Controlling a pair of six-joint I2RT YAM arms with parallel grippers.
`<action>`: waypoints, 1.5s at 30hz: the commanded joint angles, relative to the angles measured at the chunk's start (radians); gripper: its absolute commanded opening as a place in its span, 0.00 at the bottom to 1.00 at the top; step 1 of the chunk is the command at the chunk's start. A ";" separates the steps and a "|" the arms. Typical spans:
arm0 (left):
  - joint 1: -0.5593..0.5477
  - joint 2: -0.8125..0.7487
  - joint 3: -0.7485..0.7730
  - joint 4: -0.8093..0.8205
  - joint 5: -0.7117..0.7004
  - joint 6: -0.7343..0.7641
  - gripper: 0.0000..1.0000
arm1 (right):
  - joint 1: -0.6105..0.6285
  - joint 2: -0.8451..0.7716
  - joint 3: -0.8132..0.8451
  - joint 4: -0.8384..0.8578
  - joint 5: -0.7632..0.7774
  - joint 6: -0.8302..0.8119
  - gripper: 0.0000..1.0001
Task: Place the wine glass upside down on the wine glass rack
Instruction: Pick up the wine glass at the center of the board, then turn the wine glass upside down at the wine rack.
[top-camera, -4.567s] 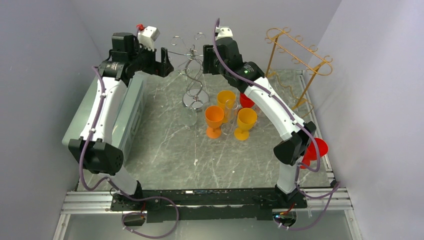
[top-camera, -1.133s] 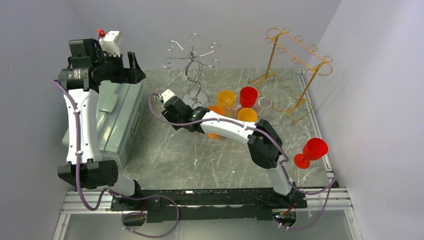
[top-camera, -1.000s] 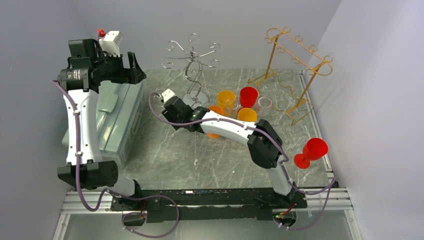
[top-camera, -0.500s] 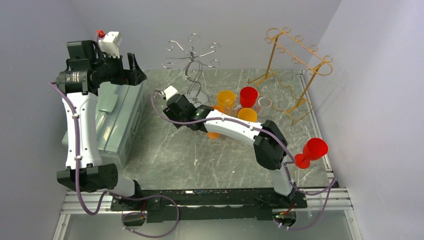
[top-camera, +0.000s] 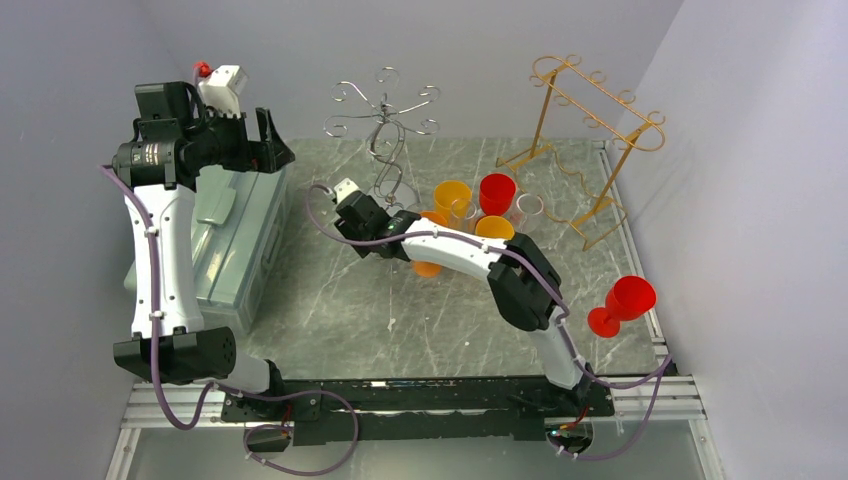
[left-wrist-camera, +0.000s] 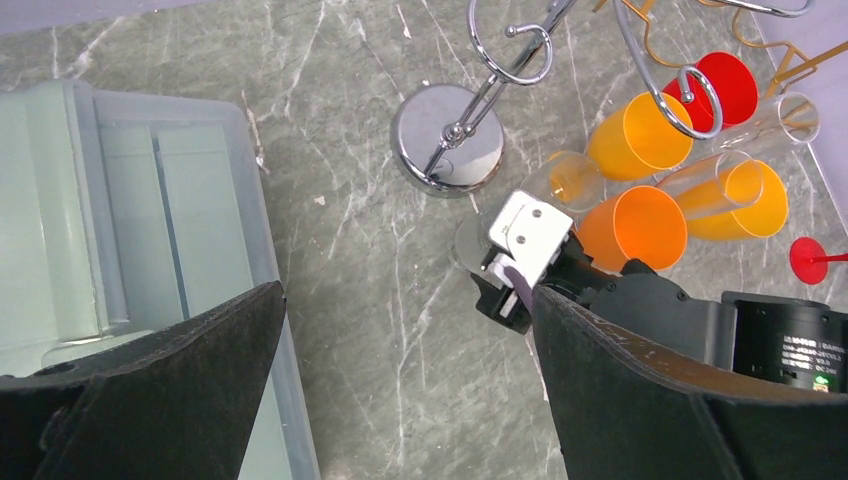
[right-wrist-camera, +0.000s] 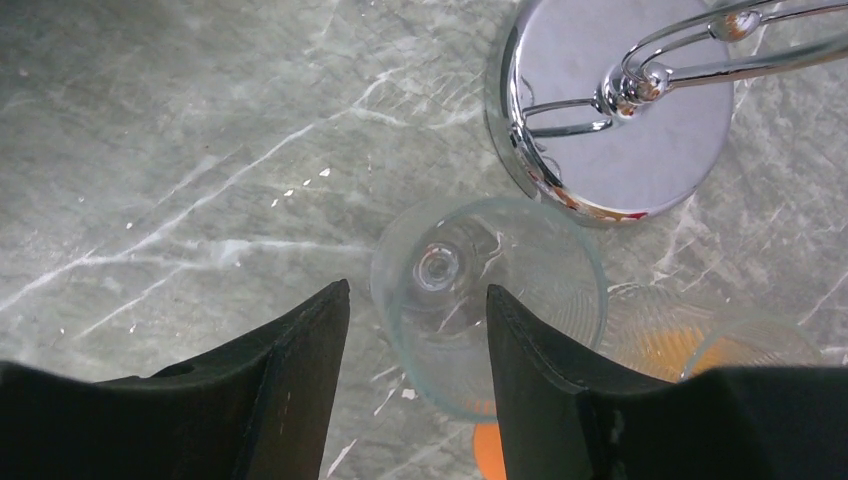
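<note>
The clear wine glass (right-wrist-camera: 480, 340) is being framed by the right gripper (right-wrist-camera: 416, 295) — jaws spread, nothing pinched; rack base (right-wrist-camera: 610, 130) at one o'clock; the left gripper (left-wrist-camera: 405, 320) is being held with jaws wide apart.

Wine glass (right-wrist-camera: 525, 290) just beside rack base (right-wrist-camera: 620, 140)

The grey marbled worktop (top-camera: 330, 300) carries a chrome rack (left-wrist-camera: 447, 150), a gold rack (top-camera: 541, 105), coloured and clear glasses (top-camera: 452, 195), and seemingly a pale bin (top-camera: 235, 240).

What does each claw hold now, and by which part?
Nothing is held. The right claw hangs open over the clear glass, not closed on it. The left claw is open and empty.
</note>
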 joint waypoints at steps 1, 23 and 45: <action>0.004 -0.032 -0.001 -0.010 0.041 0.017 0.99 | -0.005 0.012 0.001 0.042 -0.025 0.011 0.52; 0.004 -0.104 0.001 -0.253 0.346 0.226 0.99 | 0.157 -0.429 0.150 -0.068 -0.003 0.069 0.00; -0.024 -0.125 -0.156 -0.233 0.605 0.310 0.96 | 0.249 -0.524 0.242 0.096 0.049 0.123 0.00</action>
